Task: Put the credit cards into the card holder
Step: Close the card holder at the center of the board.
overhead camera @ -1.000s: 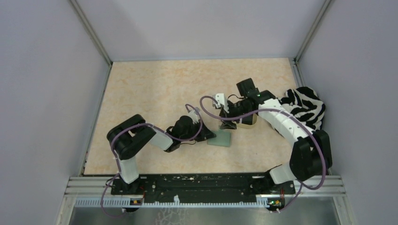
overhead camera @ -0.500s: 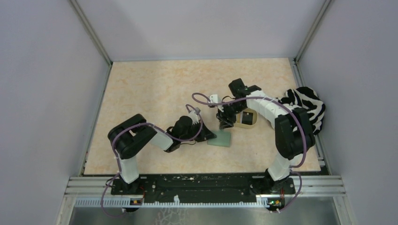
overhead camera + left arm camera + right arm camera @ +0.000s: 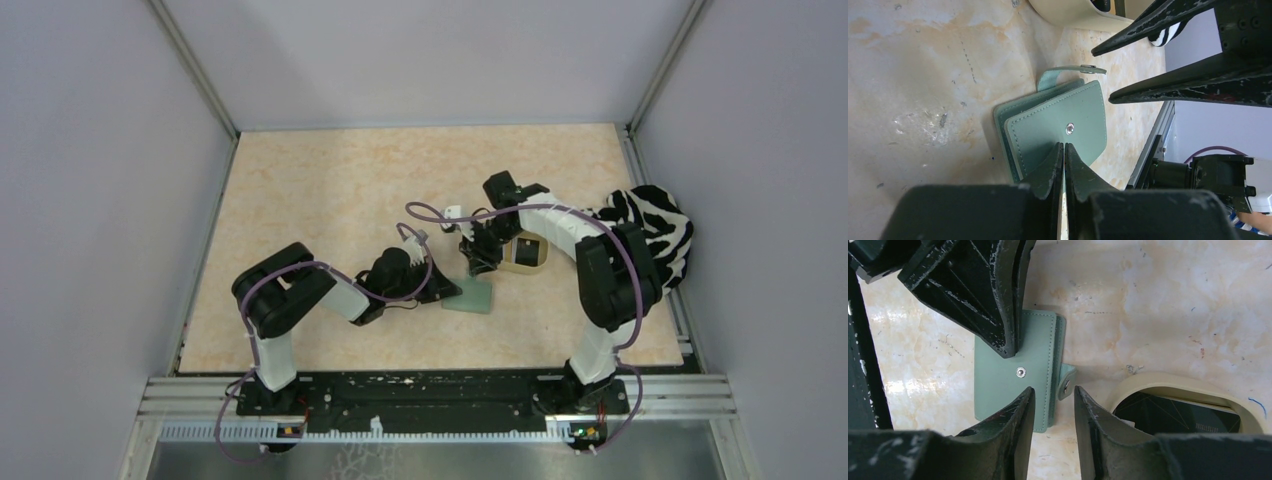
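**A:** Where's the wallet?

**B:** I see the wallet [image 3: 1053,125] lying folded shut on the table [image 3: 330,190], around the middle and a bit to the near side. Its strap [image 3: 1066,381] stands loose off the edge facing the tray [image 3: 1168,382]. The snap stud [image 3: 1020,372] is bare on the cover.

**A:** Left gripper?

**B:** The left gripper [image 3: 1064,150] comes in from the left, fingers pressed together, tips down on the wallet's cover just near the stud. I can't see anything between them.

**A:** Right one?

**B:** The right gripper [image 3: 1053,395] is over the wallet's strap edge with its fingers apart. One finger is over the cover, the other is on the tray side, and the strap tab sits in the gap. I can't tell if either finger touches it.

**A:** Cards?

**B:** I see one black card [image 3: 1173,415] flat in the tray, which is just right and far of the wallet, not touching it.

**A:** Any text?

**B:** There's pale print on the card, too small for me to read.

**A:** Anything else?

**B:** A zebra cloth [image 3: 655,235] is bunched at the right edge.
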